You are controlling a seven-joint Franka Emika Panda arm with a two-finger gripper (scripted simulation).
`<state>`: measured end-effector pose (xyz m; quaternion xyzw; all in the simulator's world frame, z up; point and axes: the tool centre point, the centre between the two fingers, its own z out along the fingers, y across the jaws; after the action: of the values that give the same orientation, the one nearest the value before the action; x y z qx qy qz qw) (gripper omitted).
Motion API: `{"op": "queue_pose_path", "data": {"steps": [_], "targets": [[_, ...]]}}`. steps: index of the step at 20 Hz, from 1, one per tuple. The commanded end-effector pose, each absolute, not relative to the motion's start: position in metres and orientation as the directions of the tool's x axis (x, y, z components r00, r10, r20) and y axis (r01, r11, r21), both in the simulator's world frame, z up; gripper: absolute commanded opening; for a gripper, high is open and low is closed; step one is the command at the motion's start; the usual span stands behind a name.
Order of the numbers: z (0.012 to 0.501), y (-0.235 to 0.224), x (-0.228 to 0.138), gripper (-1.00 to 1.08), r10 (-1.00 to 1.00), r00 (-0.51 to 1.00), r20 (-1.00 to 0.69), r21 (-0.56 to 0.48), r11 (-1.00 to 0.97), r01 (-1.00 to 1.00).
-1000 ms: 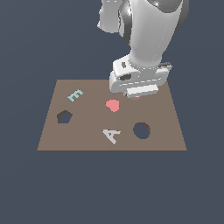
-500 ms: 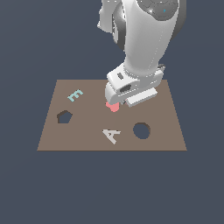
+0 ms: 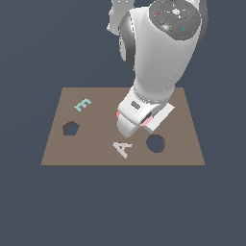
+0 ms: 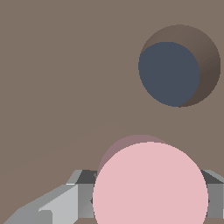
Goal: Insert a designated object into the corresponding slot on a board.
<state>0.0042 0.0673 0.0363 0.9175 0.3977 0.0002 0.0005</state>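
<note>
Held piece: we see the pale pink round piece (image 4: 150, 183) filling the near part of the wrist view, with grey fingers (image 4: 57, 205) showing on either side of it — in the exterior view only a pink sliver (image 3: 146, 122) peeks from under the arm.

Jaws: we judge the gripper (image 4: 150, 199) clamped on the pink piece, since the disc sits squarely between the two fingers and off the board (image 3: 96, 153).

Slot: the dark round hole (image 4: 175, 65) is open and unobstructed; in the exterior view the hole (image 3: 155, 143) lies just off the gripper's tip.

Key relation: in the wrist picture the hole sits at roughly 1 o'clock from the held piece, apart from it with bare board between; in the exterior view it lies at about 4 o'clock from the gripper (image 3: 139, 122). The piece is round, so we see no long axis to align.

Next move, as we judge it: a short sideways shift to centre the disc over the hole, then a descent.

Other shapes: the grey A (image 3: 122, 148), the teal E (image 3: 82, 104) and the pentagon hole (image 3: 71, 128) — all clear of that path.
</note>
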Motion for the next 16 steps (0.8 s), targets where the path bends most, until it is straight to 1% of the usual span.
{"op": "queue_pose_path", "data": {"steps": [1, 8, 16], "targets": [[0.037, 0.069, 0.017, -1.00, 0.796, 0.606, 0.000, 0.001, -0.606, 0.796], [0.039, 0.078, 0.048, -1.00, 0.920, 0.391, 0.000, 0.001, -0.391, 0.920], [0.040, 0.093, 0.071, -1.00, 0.980, 0.200, 0.000, 0.001, -0.200, 0.980]]}}
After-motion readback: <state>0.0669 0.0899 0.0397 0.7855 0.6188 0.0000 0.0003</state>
